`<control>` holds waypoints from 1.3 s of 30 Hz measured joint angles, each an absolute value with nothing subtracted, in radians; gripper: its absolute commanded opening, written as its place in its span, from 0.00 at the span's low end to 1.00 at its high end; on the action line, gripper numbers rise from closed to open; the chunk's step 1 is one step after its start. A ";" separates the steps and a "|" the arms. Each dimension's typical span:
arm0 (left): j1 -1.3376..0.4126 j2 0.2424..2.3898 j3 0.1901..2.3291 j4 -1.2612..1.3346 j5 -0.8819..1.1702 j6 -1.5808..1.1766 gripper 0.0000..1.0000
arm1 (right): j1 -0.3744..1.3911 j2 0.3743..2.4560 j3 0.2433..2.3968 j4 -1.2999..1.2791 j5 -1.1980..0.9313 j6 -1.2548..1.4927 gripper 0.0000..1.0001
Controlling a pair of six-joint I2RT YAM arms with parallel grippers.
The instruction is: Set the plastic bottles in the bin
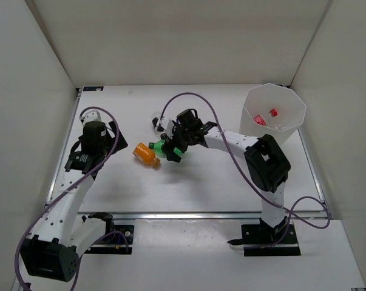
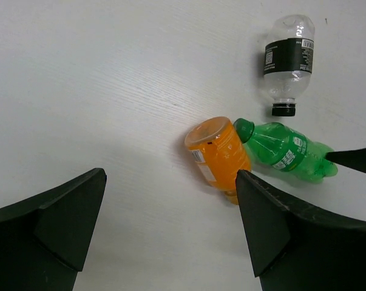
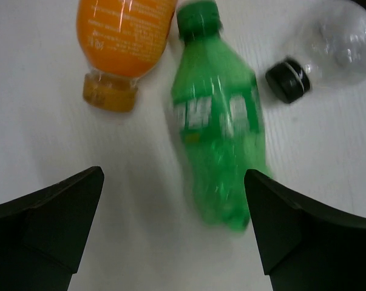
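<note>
Step in hand: pick green bottle (image 3: 219,133), lying on bench (image 1: 201,188) against orange bottle (image 3: 125,30). Right fingers (image 3: 43,218) spread open over it (no grip yet). Next: descend, close, carry to bin (image 1: 280,134). Left fingers (image 2: 49,224) open, holding nothing.

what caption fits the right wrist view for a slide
Open right gripper poised above the lying green bottle, orange bottle and black-capped bottle beside it.

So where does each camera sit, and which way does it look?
Top external: overhead, behind the robot, looking down; left arm, right arm, bin show.
Left wrist: on the left arm, looking down at the orange bottle past its open jaws.
Right wrist: on the right arm, close over the green bottle, past its open jaws.
Shared: all three show both bottles.
</note>
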State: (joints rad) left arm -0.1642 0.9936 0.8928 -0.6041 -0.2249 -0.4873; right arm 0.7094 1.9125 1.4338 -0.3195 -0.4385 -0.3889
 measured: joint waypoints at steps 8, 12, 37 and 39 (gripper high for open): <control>-0.149 0.925 0.887 -0.677 -0.256 -0.478 0.99 | 0.727 2.035 1.441 -0.175 -0.406 -0.468 0.99; -0.149 0.929 0.887 -0.693 -0.255 -0.471 0.98 | 0.733 2.036 1.411 -0.103 -0.366 -0.467 0.66; -0.182 0.966 0.888 -0.673 -0.219 -0.478 0.99 | 0.226 1.126 1.341 -0.242 0.036 -0.108 0.28; -0.195 0.967 0.888 -0.673 -0.217 -0.480 0.98 | 0.136 1.093 1.308 -0.266 0.033 -0.068 0.36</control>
State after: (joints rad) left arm -0.1947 0.9668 0.8875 -0.6731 -0.2169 -0.4797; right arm 0.1364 1.0931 1.3083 -0.2665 0.0334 -0.0681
